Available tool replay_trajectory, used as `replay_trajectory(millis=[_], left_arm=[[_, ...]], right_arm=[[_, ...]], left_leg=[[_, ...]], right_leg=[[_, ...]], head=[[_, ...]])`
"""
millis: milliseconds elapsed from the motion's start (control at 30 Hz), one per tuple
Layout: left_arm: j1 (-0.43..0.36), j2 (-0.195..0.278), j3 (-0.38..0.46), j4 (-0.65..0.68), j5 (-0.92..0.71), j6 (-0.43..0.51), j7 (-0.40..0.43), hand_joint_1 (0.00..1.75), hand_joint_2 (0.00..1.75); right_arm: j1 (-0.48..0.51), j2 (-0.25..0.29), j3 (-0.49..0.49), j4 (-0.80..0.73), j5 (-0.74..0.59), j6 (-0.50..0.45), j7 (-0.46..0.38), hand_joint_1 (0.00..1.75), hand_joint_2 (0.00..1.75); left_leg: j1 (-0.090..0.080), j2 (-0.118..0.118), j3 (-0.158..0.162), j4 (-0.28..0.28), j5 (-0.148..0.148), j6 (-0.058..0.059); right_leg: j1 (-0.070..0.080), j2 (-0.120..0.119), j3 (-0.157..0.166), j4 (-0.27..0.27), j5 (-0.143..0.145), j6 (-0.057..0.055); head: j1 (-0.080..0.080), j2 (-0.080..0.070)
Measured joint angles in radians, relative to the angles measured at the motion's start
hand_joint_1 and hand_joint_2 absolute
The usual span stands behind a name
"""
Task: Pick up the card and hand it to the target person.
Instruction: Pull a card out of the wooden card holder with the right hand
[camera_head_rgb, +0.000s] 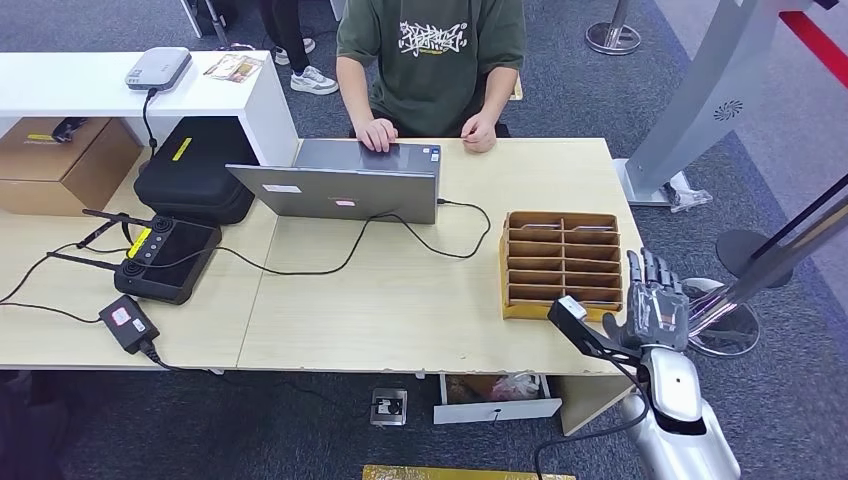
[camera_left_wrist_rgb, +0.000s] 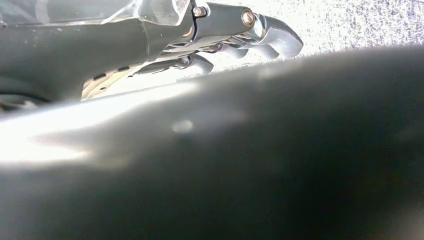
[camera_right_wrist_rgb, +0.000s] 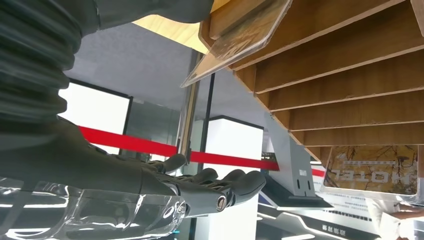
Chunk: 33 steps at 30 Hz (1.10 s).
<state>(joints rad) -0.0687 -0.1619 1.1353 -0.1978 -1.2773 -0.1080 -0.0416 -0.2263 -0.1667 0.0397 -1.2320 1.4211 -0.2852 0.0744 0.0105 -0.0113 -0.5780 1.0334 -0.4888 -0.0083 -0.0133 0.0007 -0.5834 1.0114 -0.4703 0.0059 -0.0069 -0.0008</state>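
Observation:
A wooden slotted card rack (camera_head_rgb: 562, 265) stands on the right end of the light wood table (camera_head_rgb: 400, 300). In the right wrist view a clear-sleeved card (camera_right_wrist_rgb: 235, 40) sticks out of one slot, and a printed card (camera_right_wrist_rgb: 372, 172) sits in another. My right hand (camera_head_rgb: 655, 300) is just off the rack's right side at the table's edge, fingers (camera_right_wrist_rgb: 215, 187) stretched out, holding nothing. My left hand (camera_left_wrist_rgb: 225, 30) hangs beside my dark body, fingers loosely bent, with nothing in it. A person in a green T-shirt (camera_head_rgb: 430, 60) sits across the table with both hands near a laptop.
A grey laptop (camera_head_rgb: 345, 185) with a black cable stands at the table's far middle. To the left lie a black case (camera_head_rgb: 195, 170), a black controller (camera_head_rgb: 165, 258) and a power brick (camera_head_rgb: 128, 322). A grey pillar (camera_head_rgb: 700, 100) and round stand bases are on the right.

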Motion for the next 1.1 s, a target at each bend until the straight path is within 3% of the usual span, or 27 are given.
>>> replay_trajectory(millis=[133, 267, 400, 533, 800, 967, 1100], left_arm=[[0.000, 0.000, 0.000, 0.000, 0.000, 0.000, 0.000, 0.00, 0.00], [0.000, 0.000, 0.002, 0.000, 0.003, 0.000, 0.000, 0.00, 0.00], [0.000, 0.000, 0.004, 0.000, 0.006, 0.000, 0.000, 0.00, 0.00], [0.000, 0.000, 0.008, 0.000, 0.008, 0.000, 0.000, 0.00, 0.00], [0.000, 0.000, 0.012, 0.000, 0.009, 0.000, 0.000, 0.00, 0.00], [0.001, 0.000, 0.016, 0.000, 0.012, 0.000, -0.004, 0.00, 0.00], [0.001, 0.000, 0.017, 0.000, 0.013, 0.000, -0.004, 0.00, 0.00]], right_arm=[[0.000, 0.000, 0.000, 0.002, 0.000, 0.002, 0.000, 0.87, 1.75], [0.000, 0.000, 0.000, 0.002, 0.000, 0.003, -0.003, 1.23, 1.75], [0.000, 0.000, 0.000, 0.002, 0.001, 0.004, -0.007, 1.10, 1.75], [0.000, 0.000, 0.000, 0.002, 0.001, 0.006, -0.012, 1.10, 1.75], [-0.001, -0.001, 0.000, 0.005, -0.003, 0.005, -0.017, 1.31, 1.75], [0.000, -0.001, 0.000, 0.004, -0.018, -0.002, -0.031, 1.63, 1.75], [0.010, -0.001, 0.000, -0.036, -0.018, -0.012, -0.035, 1.65, 1.75]], left_leg=[[0.000, 0.000, 0.000, 0.000, 0.000, 0.000], [0.000, 0.000, 0.000, 0.000, 0.000, 0.000], [0.000, 0.000, 0.000, 0.000, 0.000, 0.000], [0.000, 0.000, 0.000, 0.000, 0.000, 0.000], [0.000, 0.000, 0.000, 0.000, 0.000, 0.000], [0.000, 0.000, 0.000, 0.000, 0.000, 0.000], [0.000, 0.000, 0.000, 0.000, 0.000, 0.000]], right_leg=[[0.000, 0.000, 0.000, 0.000, 0.000, 0.000], [0.000, 0.000, 0.000, 0.000, 0.000, 0.000], [0.000, 0.000, 0.000, 0.000, 0.000, 0.000], [0.000, 0.000, 0.000, 0.000, 0.000, 0.000], [0.000, 0.000, 0.000, 0.000, 0.000, 0.000], [0.000, 0.000, 0.000, 0.000, 0.000, 0.000], [0.000, 0.000, 0.000, 0.000, 0.000, 0.000]], head=[[0.000, 0.000], [0.000, 0.000], [0.000, 0.000], [0.000, 0.000], [0.000, 0.000], [0.000, 0.000], [0.000, 0.000]])
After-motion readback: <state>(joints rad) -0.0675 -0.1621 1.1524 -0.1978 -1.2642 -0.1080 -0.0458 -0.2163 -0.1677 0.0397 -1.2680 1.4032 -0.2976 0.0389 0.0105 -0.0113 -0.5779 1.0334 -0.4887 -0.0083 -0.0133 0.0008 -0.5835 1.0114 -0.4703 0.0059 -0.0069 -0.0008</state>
